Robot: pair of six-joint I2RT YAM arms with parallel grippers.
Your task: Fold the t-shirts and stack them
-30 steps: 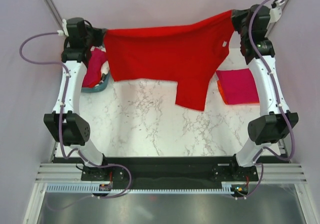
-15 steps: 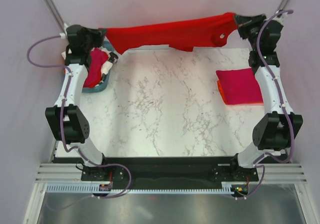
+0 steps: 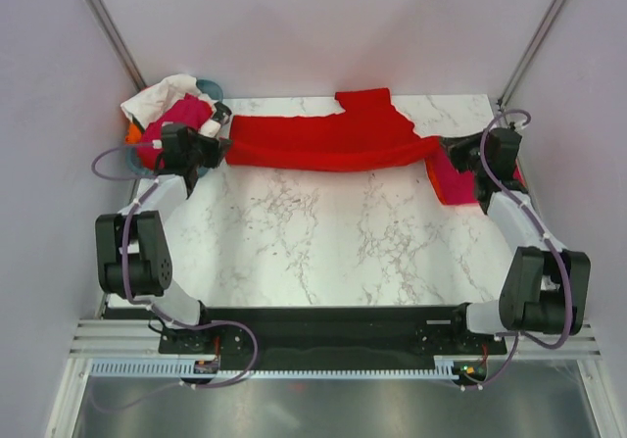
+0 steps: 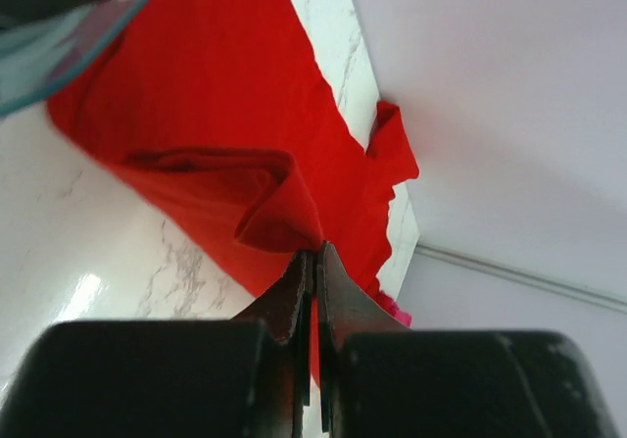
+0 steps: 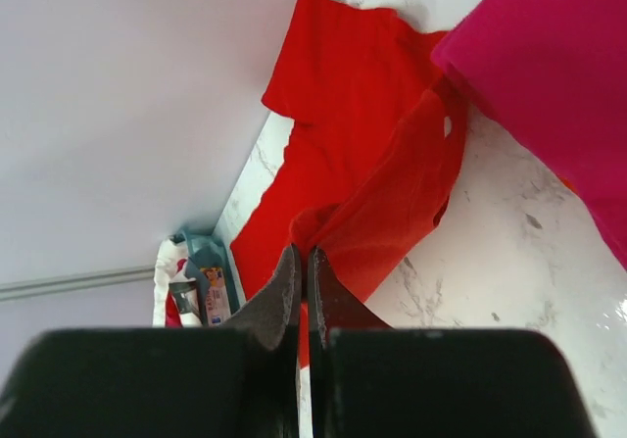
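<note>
Spreading the red t-shirt [image 3: 328,142] across the far half of the marble table [image 3: 323,252]: the left gripper [image 3: 219,150] and right gripper [image 3: 441,150] each pinch one end, jaws closed on a fold of cloth, so the shirt lies stretched between them rather than bunched — a flat start for folding. One sleeve [image 3: 362,101] points toward the back edge. Its right end touches, perhaps overlaps, the folded magenta t-shirt [image 3: 456,183] on the stack; unfolded shirts [image 3: 171,115] lie heaped at far left.

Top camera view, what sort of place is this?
Probably a robot test cell: plain walls box in a marble-patterned table, and the left gripper and right gripper hold a red t-shirt.
</note>
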